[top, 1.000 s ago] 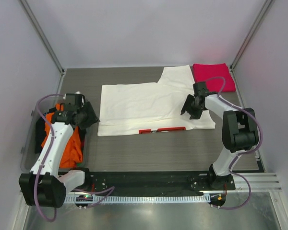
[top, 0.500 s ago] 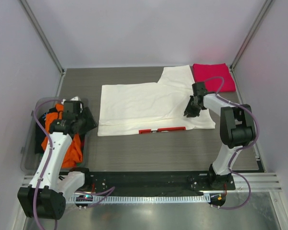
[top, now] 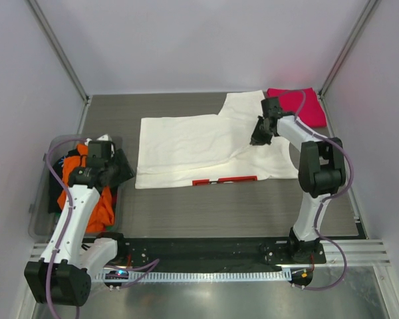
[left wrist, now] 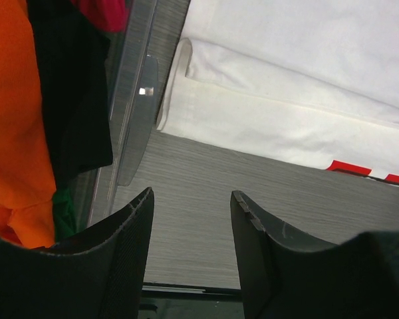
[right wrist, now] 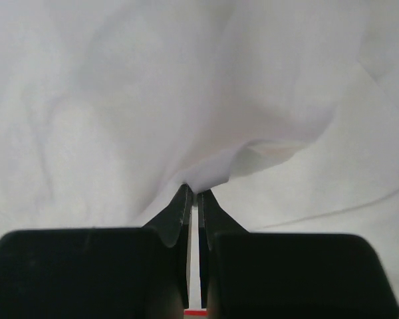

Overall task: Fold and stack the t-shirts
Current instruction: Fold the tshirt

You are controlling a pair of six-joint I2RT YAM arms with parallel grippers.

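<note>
The left gripper [left wrist: 189,199] hangs half spread on nothing, as it did a second ago. Just to its left, the clear bin [left wrist: 136,113] holds one orange t-shirt [left wrist: 13,100] and one dark t-shirt [left wrist: 73,100]. Ahead and to its right lies the one white t-shirt [top: 186,143], mostly flat. The change is at the right gripper [right wrist: 193,193]: spread a second ago, it now pinches a raised ridge of white cloth between pressed-together fingers. I judge a fold is starting. One folded pink-red t-shirt [top: 312,113] sits just beyond it, to its right.
</note>
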